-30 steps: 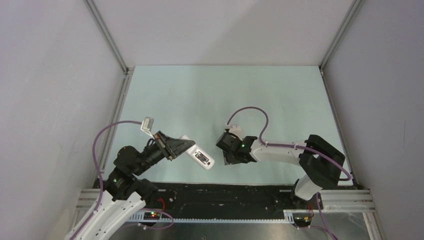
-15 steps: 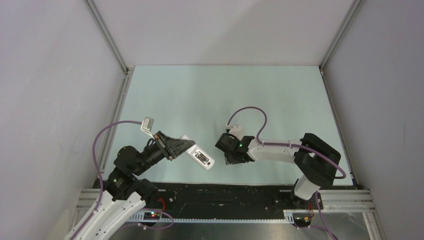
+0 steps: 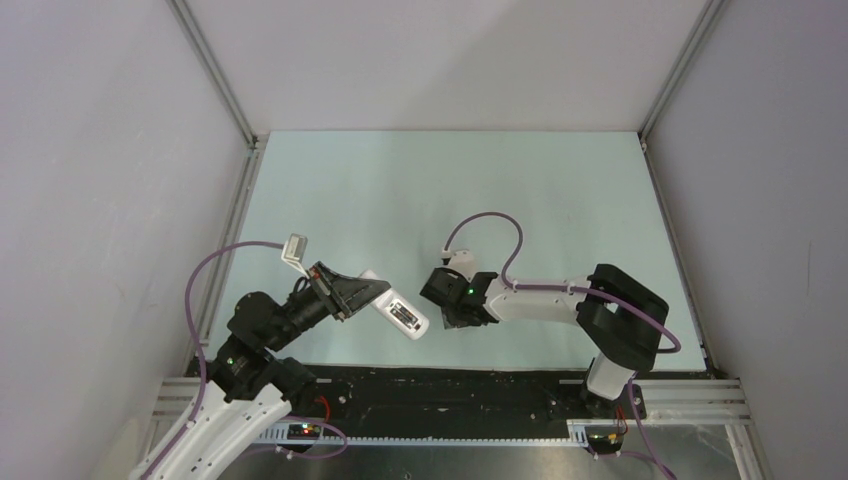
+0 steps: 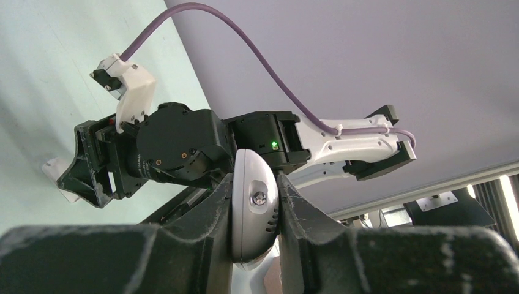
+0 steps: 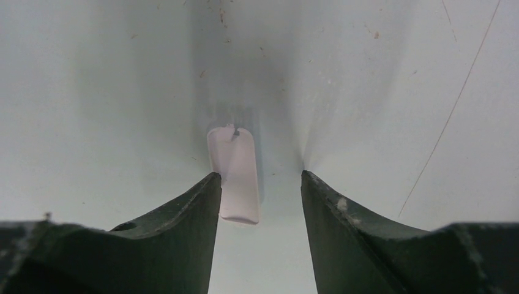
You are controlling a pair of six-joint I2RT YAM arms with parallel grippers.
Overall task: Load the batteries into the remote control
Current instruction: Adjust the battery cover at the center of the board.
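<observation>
My left gripper is shut on the white remote control and holds it tilted above the table; its free end points right and toward the near edge. In the left wrist view the remote's rounded end sits clamped between the two pads. My right gripper is open and points down at the table just right of the remote. In the right wrist view it is open around a small plain white flat cover piece lying by the left finger. Batteries show in the remote's open compartment.
The pale green table mat is bounded by grey walls with metal rails at left and right. The black base strip runs along the near edge. The right arm's purple cable loops above its wrist.
My right arm has shifted a little to the left, bringing its gripper closer to the remote. My left gripper and the remote have not moved.
</observation>
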